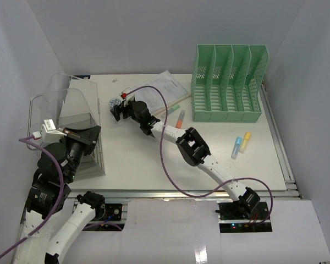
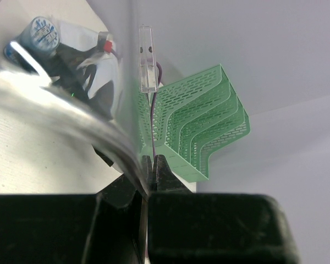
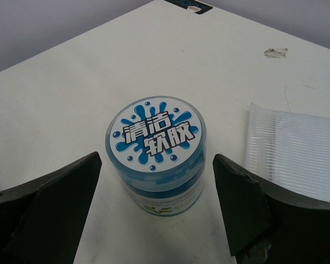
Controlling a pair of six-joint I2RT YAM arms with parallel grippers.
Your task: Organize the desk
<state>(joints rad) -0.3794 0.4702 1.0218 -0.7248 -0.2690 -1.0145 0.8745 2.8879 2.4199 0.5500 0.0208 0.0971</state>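
Note:
The white desk (image 1: 137, 159) holds scattered items. My right gripper (image 1: 117, 111) is open at the far middle, its jaws on either side of a round blue-lidded jar (image 1: 115, 103) without touching it. In the right wrist view the jar (image 3: 157, 137) stands upright between the dark fingers (image 3: 66, 203). My left gripper (image 1: 92, 134) is shut on the front wall of the clear plastic bin (image 1: 71, 102) at the left. In the left wrist view the fingertips (image 2: 160, 168) pinch the bin's clear wall (image 2: 82, 110).
A mint-green slotted file rack (image 1: 226, 82) stands at the back right. A clear document folder (image 1: 164, 88) lies beside the jar. Green (image 1: 173, 108) and orange (image 1: 180, 118) markers lie mid-desk; blue (image 1: 236, 147) and yellow (image 1: 245, 142) ones lie to the right.

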